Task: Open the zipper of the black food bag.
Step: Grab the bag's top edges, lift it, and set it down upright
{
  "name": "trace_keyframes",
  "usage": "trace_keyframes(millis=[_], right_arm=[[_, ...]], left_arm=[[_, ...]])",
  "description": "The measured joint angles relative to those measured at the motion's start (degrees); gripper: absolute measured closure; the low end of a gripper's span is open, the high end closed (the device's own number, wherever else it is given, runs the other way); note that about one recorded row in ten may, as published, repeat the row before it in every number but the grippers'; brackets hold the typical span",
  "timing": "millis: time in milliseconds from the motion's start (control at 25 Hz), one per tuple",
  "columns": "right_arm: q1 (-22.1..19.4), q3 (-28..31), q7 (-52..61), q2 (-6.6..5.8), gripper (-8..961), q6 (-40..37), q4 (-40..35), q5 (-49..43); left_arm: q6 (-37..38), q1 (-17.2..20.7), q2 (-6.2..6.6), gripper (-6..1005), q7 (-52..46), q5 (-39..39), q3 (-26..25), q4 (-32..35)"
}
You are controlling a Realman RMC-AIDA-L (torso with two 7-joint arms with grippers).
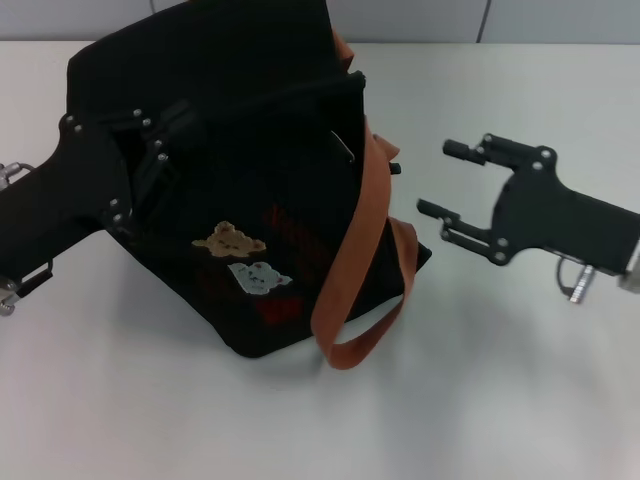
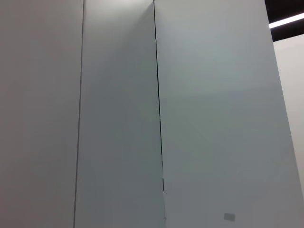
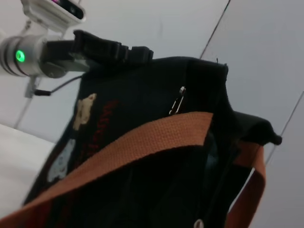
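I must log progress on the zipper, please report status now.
Left claw on black food bag, fingers not visible. Right claw open, apart from bag, empty. Silver pull tab untouched. Orange strap lies between right claw and tab.

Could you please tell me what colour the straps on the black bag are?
Orange-brown; the straps show best in the head view.

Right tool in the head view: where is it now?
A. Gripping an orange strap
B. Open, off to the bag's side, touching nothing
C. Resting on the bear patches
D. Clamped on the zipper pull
B: the right tool hangs open above the table, clear of the black food bag.
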Motion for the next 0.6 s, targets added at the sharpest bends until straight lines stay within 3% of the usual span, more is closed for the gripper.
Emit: trace_keyframes(millis=[200, 600], right_arm=[[1.1, 0.06, -10.03, 0.01, 345, 7.61, 7.73, 2.58], [3.81, 0.51, -20.06, 0.05, 346, 16.96, 16.05, 5.51]], left_arm=[[-0.22, 0.14, 0.0, 977, 0.01, 0.01, 0.07, -0.58], [-0.33, 0.16, 0.01, 977, 0.07, 0.01, 0.13, -0.9]])
